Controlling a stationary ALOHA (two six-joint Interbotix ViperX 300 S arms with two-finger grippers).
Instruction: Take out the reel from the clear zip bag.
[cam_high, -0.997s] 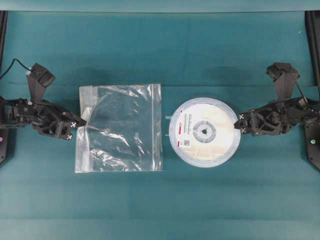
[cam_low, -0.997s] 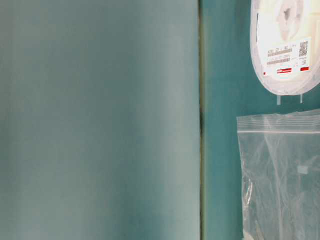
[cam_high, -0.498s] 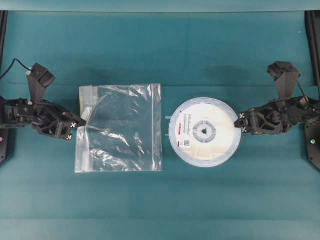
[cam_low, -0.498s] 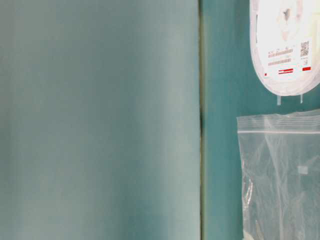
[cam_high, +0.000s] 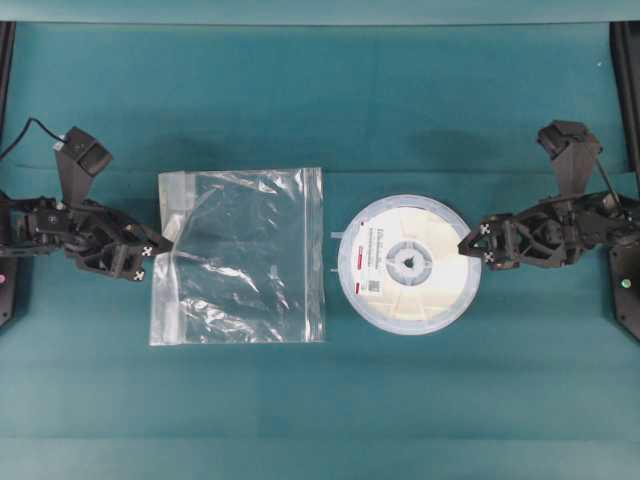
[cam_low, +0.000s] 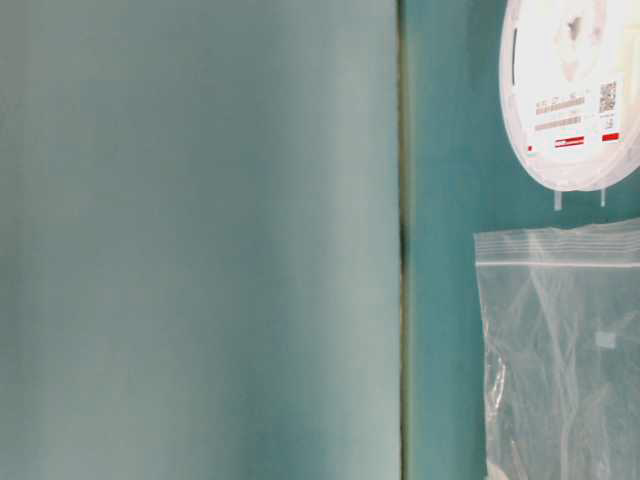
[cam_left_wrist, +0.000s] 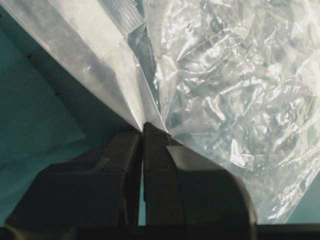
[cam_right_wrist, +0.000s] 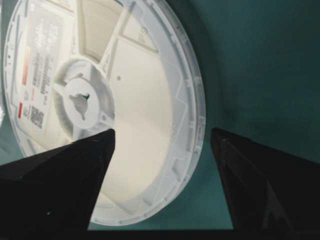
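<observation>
1. The table (cam_high: 320, 90) is a teal surface spreading under everything, and both my arms reach in over it from its two ends.
2. The bag (cam_high: 245, 255) lies flat left of the middle, crinkled and see-through, with nothing inside it. Its whitish zip strip runs along the edge that faces my right arm.
3. The reel (cam_high: 409, 263) lies flat on the table just right of the bag, fully outside it, a narrow gap of teal between them. Its label with the red stripe faces the bag side, and its grey hub faces up.
4. My left gripper (cam_high: 157, 248) sits at the bag's left edge, about halfway along it. Its jaws are pressed together on a pinch of the plastic; in the left wrist view the film fans out from that pinch (cam_left_wrist: 144, 126).
5. My right gripper (cam_high: 476, 243) is at the reel's right rim, jaws spread wide. In the right wrist view the rim's edge sits in the gap between my two fingers (cam_right_wrist: 75, 170). I cannot tell whether either finger touches it, and I am not gripping the reel.
</observation>
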